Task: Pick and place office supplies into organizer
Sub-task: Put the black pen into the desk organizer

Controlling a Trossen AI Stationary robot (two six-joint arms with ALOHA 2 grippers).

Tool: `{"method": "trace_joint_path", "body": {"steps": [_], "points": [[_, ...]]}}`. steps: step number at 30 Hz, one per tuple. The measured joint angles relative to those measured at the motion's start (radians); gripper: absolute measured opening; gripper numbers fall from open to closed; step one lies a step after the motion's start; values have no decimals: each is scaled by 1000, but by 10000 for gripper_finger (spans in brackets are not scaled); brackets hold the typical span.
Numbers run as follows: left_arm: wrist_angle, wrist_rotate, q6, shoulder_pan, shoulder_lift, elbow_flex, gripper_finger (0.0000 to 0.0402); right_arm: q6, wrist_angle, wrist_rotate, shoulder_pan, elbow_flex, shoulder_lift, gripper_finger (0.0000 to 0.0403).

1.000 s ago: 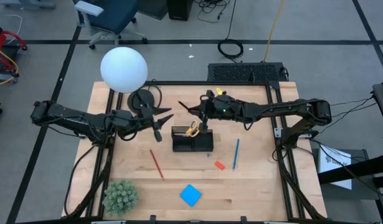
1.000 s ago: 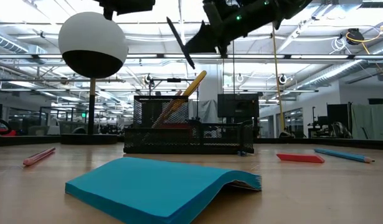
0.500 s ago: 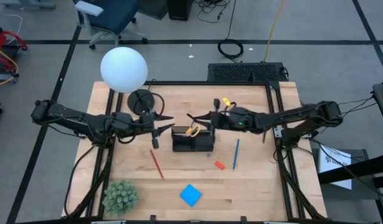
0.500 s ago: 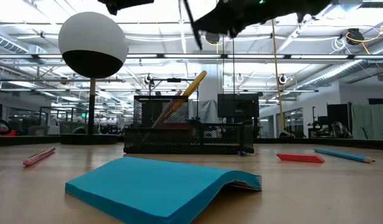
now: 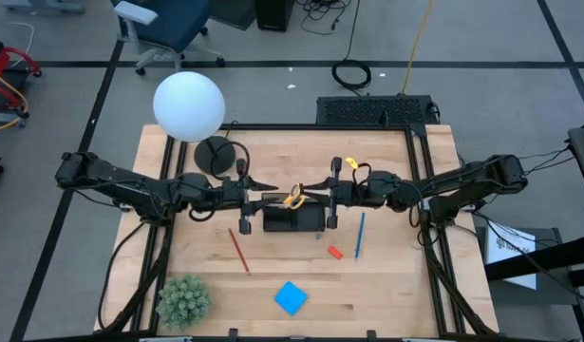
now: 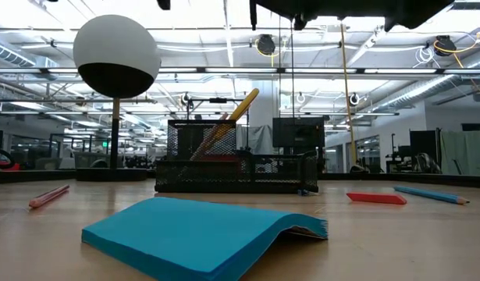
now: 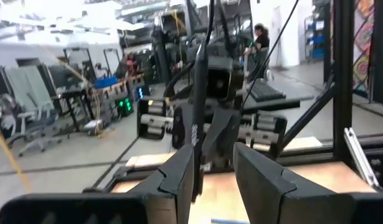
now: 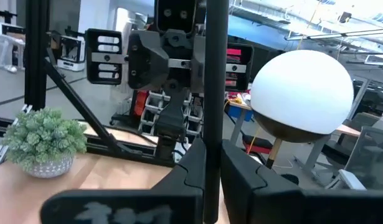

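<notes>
My right gripper (image 5: 310, 186) (image 8: 213, 143) hovers level above the far side of the black organizer (image 5: 293, 218), shut on a black pen (image 8: 215, 74) that stands upright. My left gripper (image 5: 261, 182) (image 7: 213, 152) faces it from the left, open, a little short of the pen (image 7: 196, 93). The yellow-handled scissors (image 5: 293, 198) stick up out of the organizer (image 6: 236, 168). On the table lie a red pen (image 5: 238, 249), a blue pen (image 5: 360, 235), an orange-red eraser (image 5: 335, 252) and a blue note pad (image 5: 291, 296). My right gripper pinches the black pen's shaft (image 8: 214, 127) between its two fingers. The fingers come level from the table's right side and lie across the pen. The pen stands upright, lifted clear above the organizer.
The white globe lamp (image 5: 189, 106) with its round black base (image 5: 218, 152) stands at the far left, close behind my left arm. A green spiky plant (image 5: 184, 299) sits at the near left corner. Black frame posts (image 5: 426, 204) edge the table.
My right gripper has swung toward the table's near and right edges and tipped up to level, so the black pen has turned from slanting to upright. My left gripper has crept toward the organizer and tipped up to level. Both have risen mostly out of the low view.
</notes>
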Motion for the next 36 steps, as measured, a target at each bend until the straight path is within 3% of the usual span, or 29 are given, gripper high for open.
{"method": "trace_joint_path", "body": {"steps": [6, 12, 30, 36], "points": [[77, 16, -5, 12, 39, 0, 120, 6, 8, -51, 0, 0, 2, 15], [138, 118, -29, 35, 79, 0, 120, 19, 48, -52, 0, 0, 34, 15], [139, 122, -47, 51, 82, 0, 120, 23, 143, -78, -7, 21, 124, 15], [224, 142, -50, 52, 140, 1, 120, 22, 146, -78, -8, 24, 135, 15]]}}
